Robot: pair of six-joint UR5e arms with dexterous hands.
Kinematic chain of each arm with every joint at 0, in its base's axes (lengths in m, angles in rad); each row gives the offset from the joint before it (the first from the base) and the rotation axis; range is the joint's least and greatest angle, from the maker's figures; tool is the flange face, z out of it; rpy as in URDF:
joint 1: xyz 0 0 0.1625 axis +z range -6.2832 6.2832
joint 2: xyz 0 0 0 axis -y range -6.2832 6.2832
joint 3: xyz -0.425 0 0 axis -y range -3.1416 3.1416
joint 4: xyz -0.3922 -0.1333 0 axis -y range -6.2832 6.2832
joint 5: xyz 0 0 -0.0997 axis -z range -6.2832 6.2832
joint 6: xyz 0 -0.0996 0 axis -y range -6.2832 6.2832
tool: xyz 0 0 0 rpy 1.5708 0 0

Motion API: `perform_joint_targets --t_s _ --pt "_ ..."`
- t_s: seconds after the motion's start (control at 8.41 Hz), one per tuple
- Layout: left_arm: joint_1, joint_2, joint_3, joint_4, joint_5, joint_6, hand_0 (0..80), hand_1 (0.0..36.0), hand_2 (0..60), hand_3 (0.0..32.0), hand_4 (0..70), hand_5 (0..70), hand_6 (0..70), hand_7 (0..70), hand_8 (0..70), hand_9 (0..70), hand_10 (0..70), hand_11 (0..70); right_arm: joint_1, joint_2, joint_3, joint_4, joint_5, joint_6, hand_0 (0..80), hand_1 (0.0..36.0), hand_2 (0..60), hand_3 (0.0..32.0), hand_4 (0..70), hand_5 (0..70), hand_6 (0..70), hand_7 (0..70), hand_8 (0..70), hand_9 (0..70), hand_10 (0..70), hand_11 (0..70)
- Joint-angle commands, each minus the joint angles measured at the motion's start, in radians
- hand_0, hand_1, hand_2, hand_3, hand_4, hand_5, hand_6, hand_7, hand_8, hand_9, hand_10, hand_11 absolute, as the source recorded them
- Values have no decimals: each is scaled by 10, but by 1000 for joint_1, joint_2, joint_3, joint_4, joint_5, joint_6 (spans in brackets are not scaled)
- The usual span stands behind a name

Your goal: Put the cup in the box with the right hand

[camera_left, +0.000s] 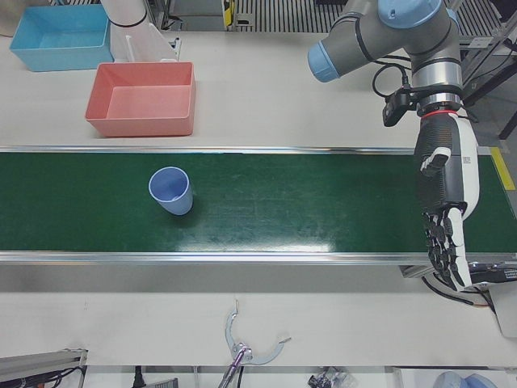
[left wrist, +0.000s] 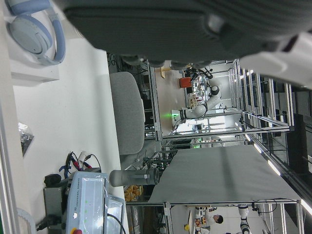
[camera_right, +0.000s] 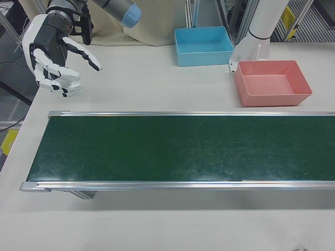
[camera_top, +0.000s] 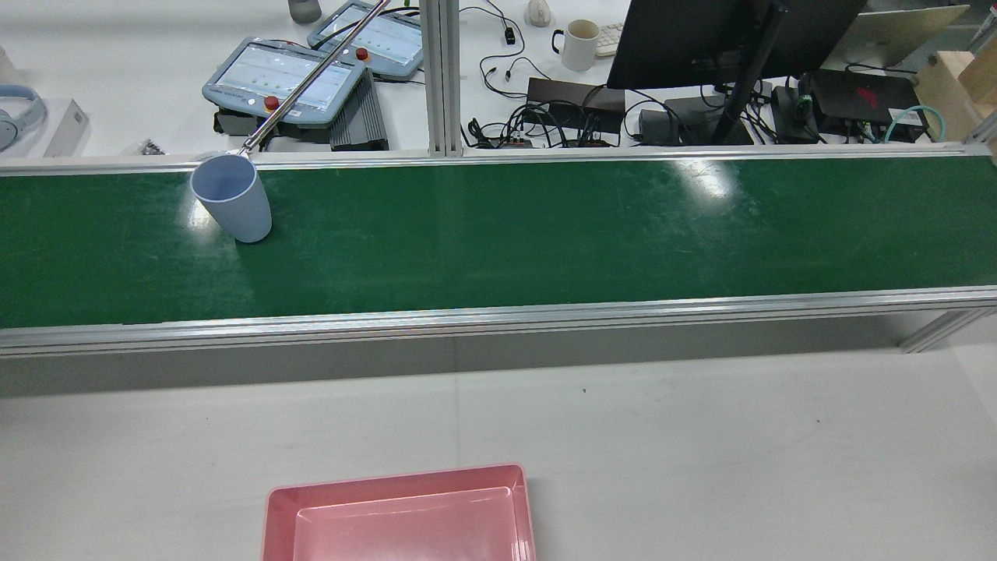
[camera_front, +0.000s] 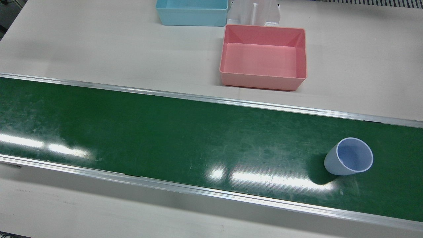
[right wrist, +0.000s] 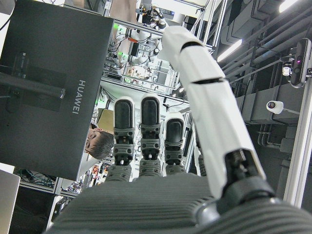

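Rear view surroundings: a thin metal rod [camera_top: 311, 74] slanted down from the far desk to the rim of the cup [camera_top: 231, 198]; teach pendants [camera_top: 284, 78], a white mug [camera_top: 579, 44], a dark monitor [camera_top: 701, 39] and cables lay on the desk beyond the belt.
Obstacles: nothing stood on the green belt [camera_front: 165, 138] between the right hand [camera_right: 56, 57] and the cup; the whole run of belt lay between them.
Containers: the pink box [camera_front: 263, 57] sat on the white table [camera_front: 99, 49] behind the belt, nothing in it; a blue box [camera_front: 192, 12] stood further back, on the right hand's side of the pink one, nothing seen inside.
Cup: pale blue, upright on the belt, mouth open, nothing in it; it stood about midway across the belt, well apart from the right hand and toward the left arm's end.
Right hand: fingers spread, holding nothing, hovering over the table just off the belt's end, well apart from both boxes.
Left hand [camera_left: 444, 226]: pointed downward over the other belt end, fingers loosely extended, holding nothing.
Front table edge: a small metal hook-shaped tool [camera_left: 242, 347] lay there.
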Motion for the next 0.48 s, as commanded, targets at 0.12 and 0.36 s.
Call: perform_joint_targets --t_s 0.12,0.36 --pt "0 0 0 0 0 0 0 0 0 0 0 0 0 0 0 0 0 0 0 0 0 0 0 0 800 360 160 0 139 196 184 637 364 457 278 436" --pt "1 0 0 1 0 0 0 0 0 0 0 0 0 0 0 0 0 0 0 0 0 0 0 -1 800 360 168 0 148 197 187 646 367 461 282 441"
